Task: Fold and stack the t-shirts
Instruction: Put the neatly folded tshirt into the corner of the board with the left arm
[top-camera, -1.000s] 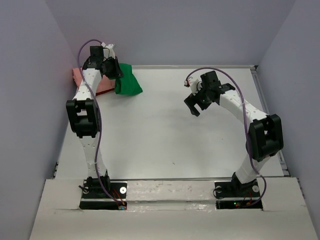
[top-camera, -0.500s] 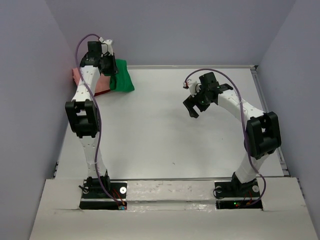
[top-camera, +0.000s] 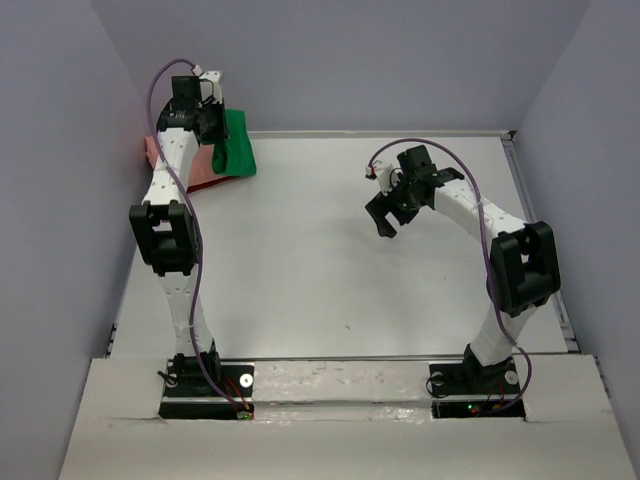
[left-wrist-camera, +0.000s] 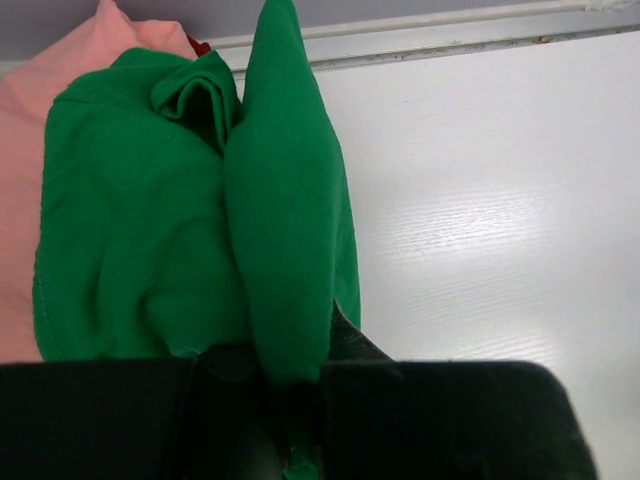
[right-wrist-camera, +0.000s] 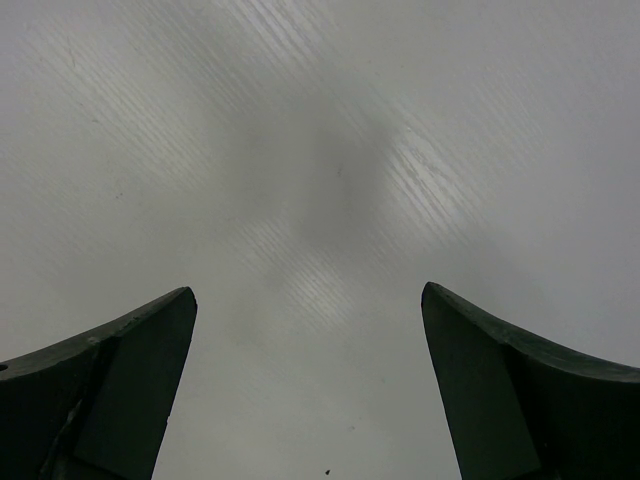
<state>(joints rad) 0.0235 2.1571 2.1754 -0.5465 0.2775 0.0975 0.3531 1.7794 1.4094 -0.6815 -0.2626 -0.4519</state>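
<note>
My left gripper (top-camera: 207, 126) is raised at the back left corner, shut on a fold of the bright green t-shirt (top-camera: 234, 146). In the left wrist view the green t-shirt (left-wrist-camera: 180, 230) hangs bunched from the gripper (left-wrist-camera: 290, 378), partly over the salmon pink t-shirt (left-wrist-camera: 25, 150). That pink t-shirt (top-camera: 203, 171) lies flat against the back left wall. A sliver of the dark red t-shirt (left-wrist-camera: 200, 46) peeks out beyond it. My right gripper (top-camera: 385, 216) hovers open above bare table right of centre; between its fingers (right-wrist-camera: 130, 350) there is nothing.
The white table (top-camera: 340, 270) ends in a raised rim at the back (top-camera: 400, 132) and on the right (top-camera: 540, 230). Grey walls close in on the left, back and right sides. Both arm bases stand at the near edge.
My left gripper has carried the green t-shirt back and to the left, over the pink one. The right arm has barely shifted.
</note>
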